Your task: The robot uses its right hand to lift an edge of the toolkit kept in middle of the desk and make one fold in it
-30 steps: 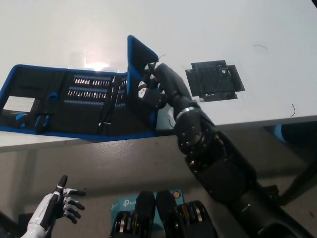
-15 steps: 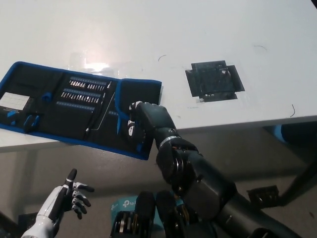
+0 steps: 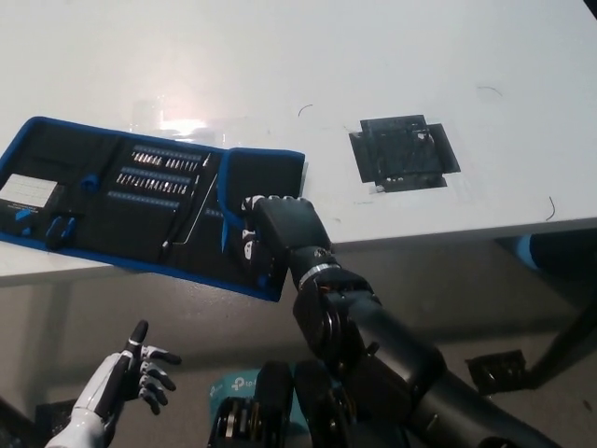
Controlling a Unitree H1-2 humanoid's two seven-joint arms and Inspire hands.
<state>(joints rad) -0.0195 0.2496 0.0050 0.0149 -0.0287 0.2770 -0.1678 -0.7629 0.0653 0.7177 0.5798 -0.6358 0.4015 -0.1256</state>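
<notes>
I see the white table [image 3: 392, 56] filling the upper part of my head view, its near edge running just below the toolkit [image 3: 140, 191]. The toolkit is my landmark: a black case with blue trim, lying open and flat on the table, stretched from the far left toward the middle, its lower right corner poking slightly past the table's near edge. Rows of small bits sit in its middle panel, and a white card sits in its leftmost panel.

My right arm [image 3: 392, 364] comes up from the bottom right and ends at the toolkit's right panel. The right hand [image 3: 275, 233] rests on that panel, near its lower right edge, fingers curled down against the fabric. I cannot tell whether it has any real grip on the edge or merely presses on it; the panel lies flat.

To the right of the toolkit, well apart from it, there is a dark square patch [image 3: 404, 151] on the table.

My left hand [image 3: 131, 378] hangs below the toolkit, under the table edge at the lower left, fingers spread and holding nothing.
</notes>
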